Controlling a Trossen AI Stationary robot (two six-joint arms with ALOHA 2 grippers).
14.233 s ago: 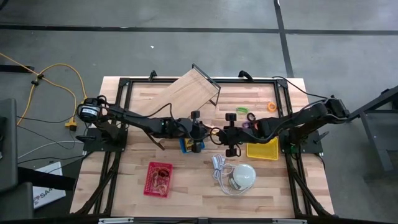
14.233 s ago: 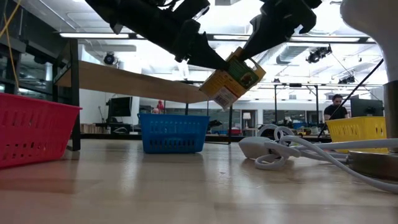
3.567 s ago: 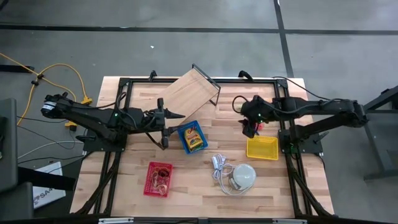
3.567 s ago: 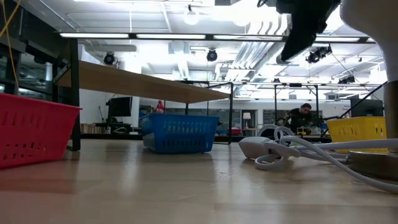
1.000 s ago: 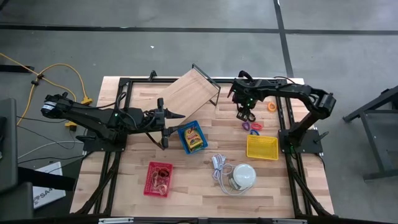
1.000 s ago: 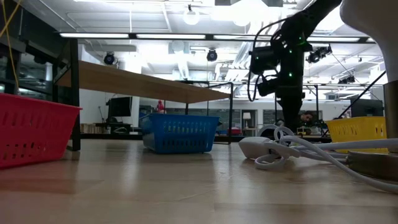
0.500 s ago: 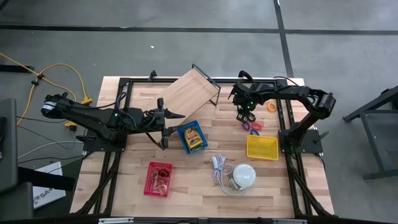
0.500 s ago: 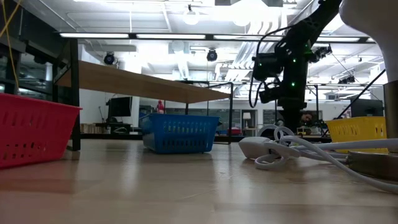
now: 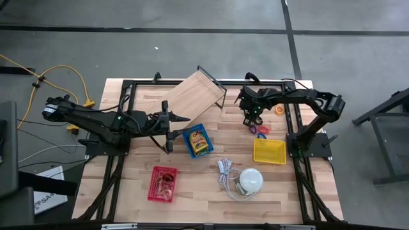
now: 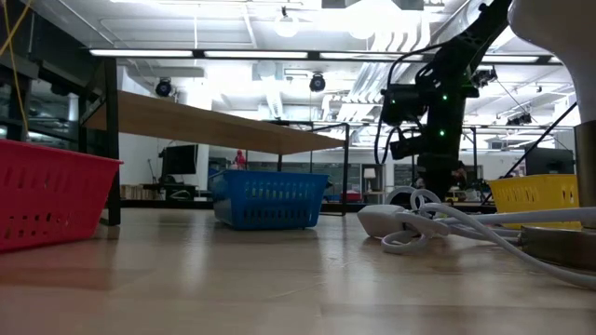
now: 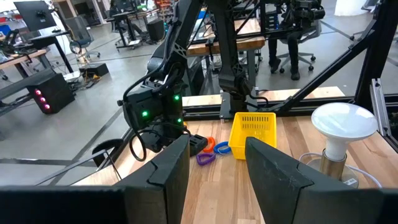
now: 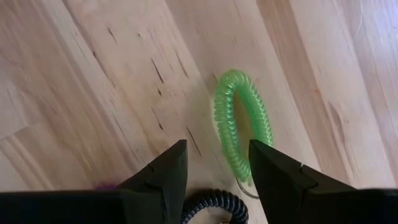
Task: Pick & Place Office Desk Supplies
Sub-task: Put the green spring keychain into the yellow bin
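Note:
My right gripper point(image 9: 253, 117) hangs open over the far right of the table, fingers pointing down. In its wrist view a green coil ring point(image 12: 243, 125) lies flat on the wood just beyond the open fingertips point(image 12: 214, 171), and a black coil point(image 12: 215, 202) shows below them. Purple and pink coil rings point(image 9: 259, 130) and an orange one point(image 9: 279, 110) lie close by. A yellow-green packet point(image 9: 200, 140) lies in the blue basket point(image 9: 190, 149). My left gripper point(image 9: 171, 125) waits open, left of that basket.
A yellow basket point(image 9: 269, 152) stands near the right arm's base and a red basket point(image 9: 163, 184) with rubber bands at the near left. A white dome with cord point(image 9: 248, 181) sits near the front. A tilted wooden board point(image 9: 193, 96) rises at the far middle.
My right gripper has crept a little toward the table's right and far edges, closer to the coil rings, still open.

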